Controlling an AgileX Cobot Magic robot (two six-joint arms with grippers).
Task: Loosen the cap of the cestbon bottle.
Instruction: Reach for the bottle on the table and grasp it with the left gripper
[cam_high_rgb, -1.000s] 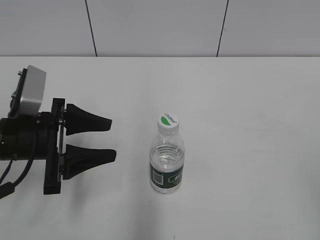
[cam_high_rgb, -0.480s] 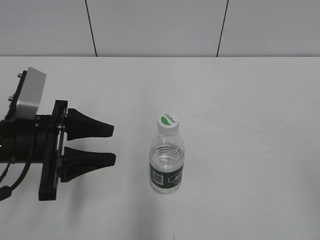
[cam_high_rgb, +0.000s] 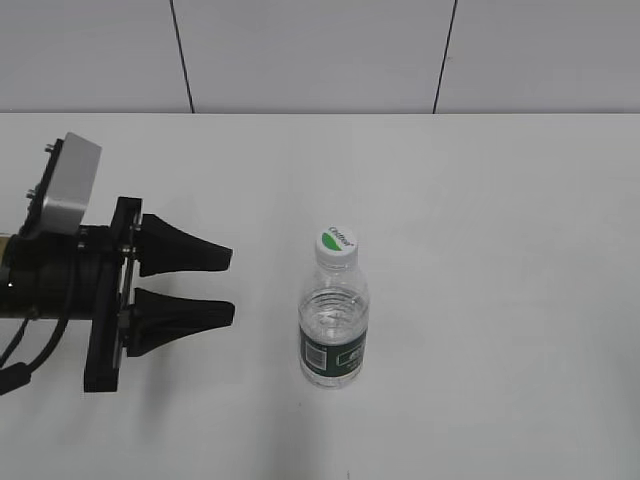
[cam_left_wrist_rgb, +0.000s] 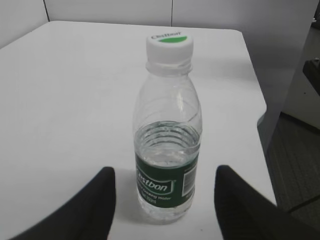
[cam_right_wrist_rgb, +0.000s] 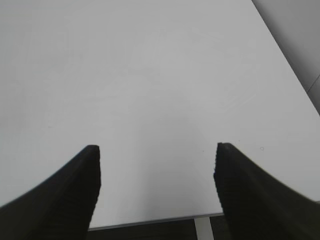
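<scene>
The cestbon bottle (cam_high_rgb: 334, 335) stands upright on the white table, clear with a dark green label band. Its white cap (cam_high_rgb: 337, 243) with a green leaf mark is on the neck. My left gripper (cam_high_rgb: 226, 286) is open, pointing at the bottle from the left with a gap between them. In the left wrist view the bottle (cam_left_wrist_rgb: 168, 150) and the cap (cam_left_wrist_rgb: 170, 45) stand ahead of the open jaws (cam_left_wrist_rgb: 165, 175), apart from them. My right gripper (cam_right_wrist_rgb: 157, 150) is open and empty over bare table; it does not show in the exterior view.
The white table (cam_high_rgb: 500, 250) runs to a grey panelled wall at the back. In the left wrist view the table's far right edge (cam_left_wrist_rgb: 260, 110) drops to dark floor. In the right wrist view the table's near edge (cam_right_wrist_rgb: 150, 220) lies below the jaws.
My left gripper has edged a little to the right, toward the bottle. The bottle has not moved.
</scene>
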